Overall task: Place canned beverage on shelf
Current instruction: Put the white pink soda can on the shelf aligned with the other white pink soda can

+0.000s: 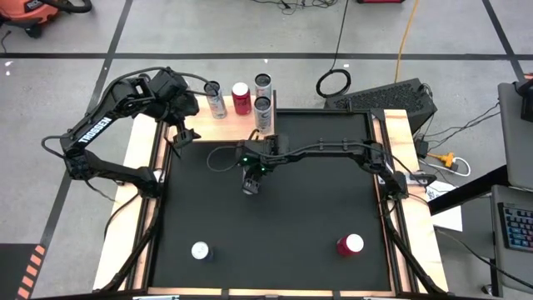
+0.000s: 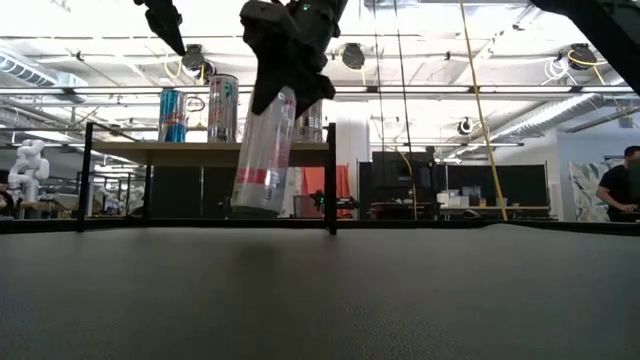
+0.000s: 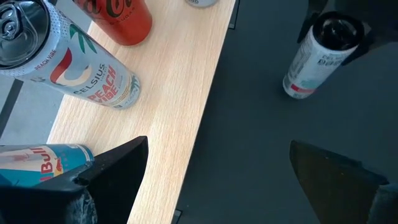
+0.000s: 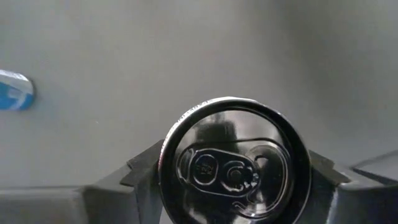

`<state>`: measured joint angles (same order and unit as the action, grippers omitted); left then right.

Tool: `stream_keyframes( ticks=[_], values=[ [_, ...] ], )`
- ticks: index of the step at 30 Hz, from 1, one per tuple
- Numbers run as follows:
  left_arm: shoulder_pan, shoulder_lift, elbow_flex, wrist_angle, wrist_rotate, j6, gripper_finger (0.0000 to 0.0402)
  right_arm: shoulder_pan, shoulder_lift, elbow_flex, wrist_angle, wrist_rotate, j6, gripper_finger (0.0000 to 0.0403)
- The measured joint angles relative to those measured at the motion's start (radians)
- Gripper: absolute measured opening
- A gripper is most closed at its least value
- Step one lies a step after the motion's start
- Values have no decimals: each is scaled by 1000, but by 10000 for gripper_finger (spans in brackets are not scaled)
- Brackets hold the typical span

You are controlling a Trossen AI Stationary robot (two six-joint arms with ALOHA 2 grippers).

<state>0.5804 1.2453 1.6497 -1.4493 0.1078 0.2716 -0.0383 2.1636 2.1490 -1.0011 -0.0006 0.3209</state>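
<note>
Black matting is covering the surface [image 1: 275, 242], and the shelf [image 1: 241, 123] is standing at its far edge. We are counting five cans already on the shelf, none of them held. The right gripper [image 1: 251, 177] is closing its fingers around a slim silver can [image 2: 262, 152], tilted and lifted clear in front of the shelf. The left gripper [image 1: 185, 137] is waiting with fingers spread near the shelf's left end. Two cans [image 1: 200, 250] [image 1: 350, 244] are remaining near the front edge, so we are judging the task partly complete.
</note>
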Motion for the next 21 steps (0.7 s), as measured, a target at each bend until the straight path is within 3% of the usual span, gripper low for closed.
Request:
stream_keyframes(
  ticks=[21],
  values=[
    [0,0,0,-1,0,-2,389,-2,14,0,16,2,-124,253]
  ],
)
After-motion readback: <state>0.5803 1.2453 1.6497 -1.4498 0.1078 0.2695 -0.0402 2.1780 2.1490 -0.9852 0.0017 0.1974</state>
